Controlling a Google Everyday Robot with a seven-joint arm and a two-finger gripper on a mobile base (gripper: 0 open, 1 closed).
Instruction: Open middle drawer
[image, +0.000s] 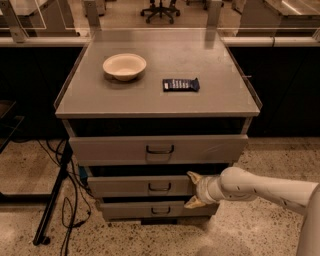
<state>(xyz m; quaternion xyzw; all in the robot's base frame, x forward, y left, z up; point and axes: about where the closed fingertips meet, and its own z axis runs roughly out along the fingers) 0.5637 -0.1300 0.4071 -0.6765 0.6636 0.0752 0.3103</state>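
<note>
Hand (193, 189) spread wide at middle drawer (140, 186) front, right end. Dark wrapper (180, 84): print unreadable.

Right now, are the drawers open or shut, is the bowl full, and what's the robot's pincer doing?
top drawer, not pulled far out, dark gap above it.
middle drawer, looks nearly shut, not opened yet.
bottom drawer, looks pushed in.
bowl, upright, empty.
dark packet, lying flat.
pincer, open, at the middle drawer's right end.
</note>
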